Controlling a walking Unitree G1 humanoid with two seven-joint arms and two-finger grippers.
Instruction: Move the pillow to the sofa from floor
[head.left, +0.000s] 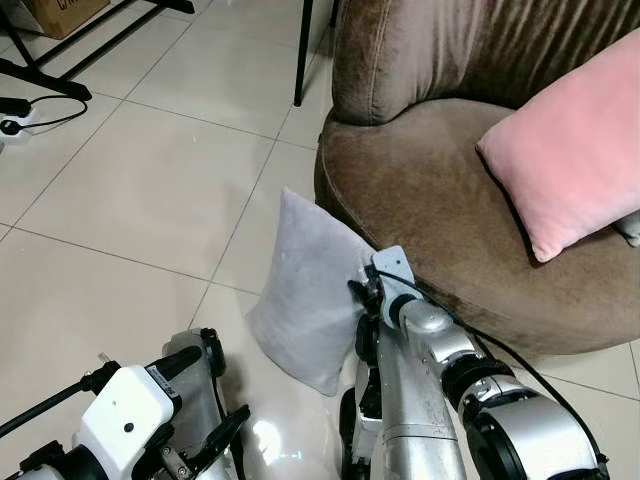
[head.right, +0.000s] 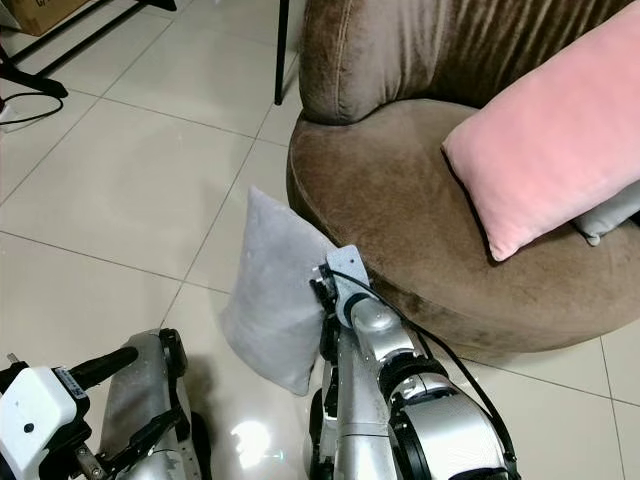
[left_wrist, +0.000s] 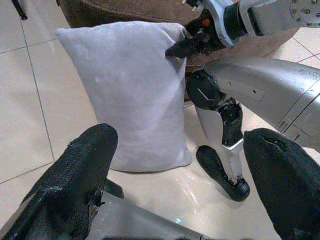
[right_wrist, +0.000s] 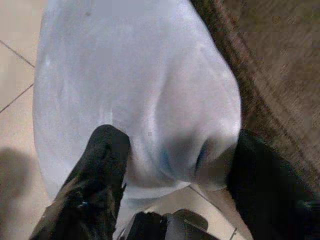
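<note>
Pillow (head.left: 305, 300) was plain pale grey, no pattern. Sofa (head.left: 430, 190) was brown velvet w/ a pink cushion (head.left: 570, 150). Floor (head.left: 130, 190) was cream tile, dark grout. Arms silver, fingers (right_wrist: 95, 185) black.

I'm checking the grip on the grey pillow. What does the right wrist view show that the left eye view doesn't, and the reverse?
Right wrist view: the right tool has its two black fingers pressed into the grey pillow, bunching the fabric between them. Left eye view: the pink pillow on the sofa, and the left tool low and open. Both: the grey pillow standing on the floor against the sofa.
</note>
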